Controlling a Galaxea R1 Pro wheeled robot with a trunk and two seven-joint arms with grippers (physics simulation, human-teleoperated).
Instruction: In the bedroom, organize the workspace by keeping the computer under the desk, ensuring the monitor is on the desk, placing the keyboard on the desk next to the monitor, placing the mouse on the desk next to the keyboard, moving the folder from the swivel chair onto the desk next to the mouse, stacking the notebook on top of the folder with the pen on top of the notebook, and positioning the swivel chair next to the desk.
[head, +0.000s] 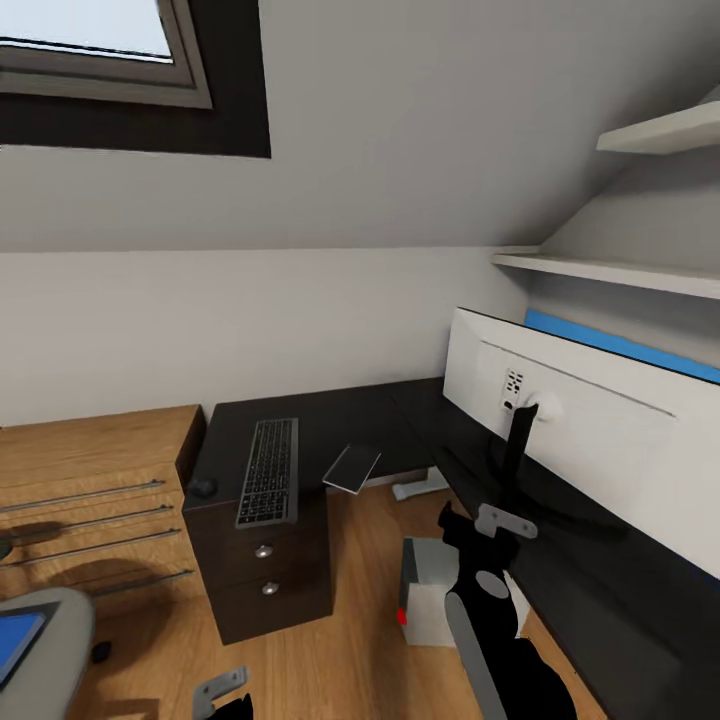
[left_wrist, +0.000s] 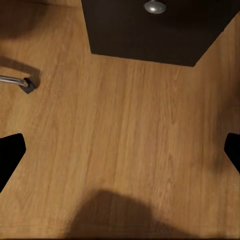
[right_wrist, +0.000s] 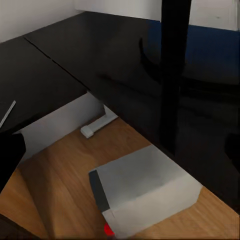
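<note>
The white-backed monitor (head: 600, 420) stands on the dark desk (head: 380, 410), its stand (right_wrist: 175, 75) rising over the desktop. A keyboard (head: 268, 470) lies on the desk's left end with the mouse (head: 203, 487) beside it. A flat grey notebook-like item (head: 352, 467) overhangs the desk edge. The white computer box (head: 428, 592) (right_wrist: 145, 190) sits on the floor at the desk's edge. At the lower left is the swivel chair (head: 50, 625) carrying a blue folder (head: 15, 640). My right gripper (head: 478, 525) (right_wrist: 120, 155) hangs open above the computer. My left gripper (head: 222, 692) (left_wrist: 120, 150) is open over bare floor.
A dark drawer unit (head: 268, 580) with round knobs (left_wrist: 155, 6) holds up the desk's left end. A wooden dresser (head: 90, 500) with metal bar handles stands left of it. White shelves (head: 610, 270) hang above the monitor. A white desk foot (right_wrist: 97, 125) rests on the wood floor (left_wrist: 125, 125).
</note>
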